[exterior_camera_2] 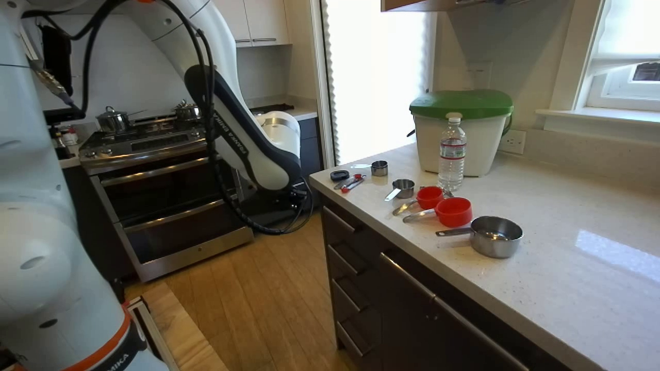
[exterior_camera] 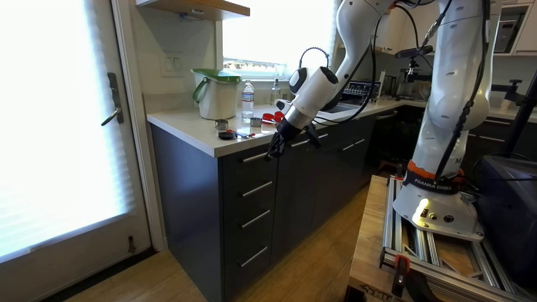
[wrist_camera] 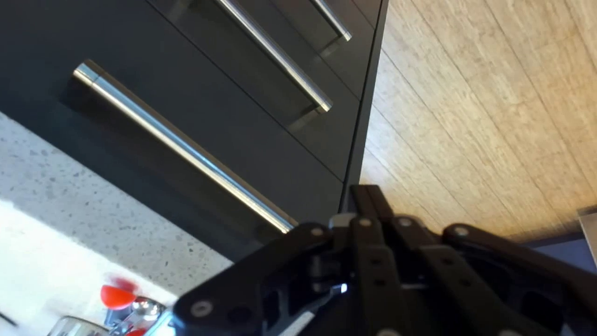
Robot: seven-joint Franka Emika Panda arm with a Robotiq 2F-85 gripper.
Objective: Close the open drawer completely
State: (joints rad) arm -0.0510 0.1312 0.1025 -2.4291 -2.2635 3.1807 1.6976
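Note:
A stack of dark grey drawer fronts with horizontal bar handles shows in both exterior views, and all the fronts look flush. The top drawer front (exterior_camera: pixel 235 170) has its silver handle (exterior_camera: pixel 254 157) just under the counter; this handle is large in the wrist view (wrist_camera: pixel 186 151). Light wooden drawer sides do not show in any view, so which front is the task's drawer cannot be told. My gripper (exterior_camera: pixel 273 152) is near the right end of the top handle; contact cannot be told. In the wrist view its fingertips (wrist_camera: pixel 371 198) are together with nothing between them.
The white countertop (exterior_camera: pixel 184 126) overhangs the drawers. On it are a white bin with a green lid (exterior_camera_2: pixel 459 129), a water bottle (exterior_camera_2: pixel 452 159), red measuring cups (exterior_camera_2: pixel 454 212) and a metal cup (exterior_camera_2: pixel 496 237). Cabinet doors (exterior_camera: pixel 295 188) adjoin the stack.

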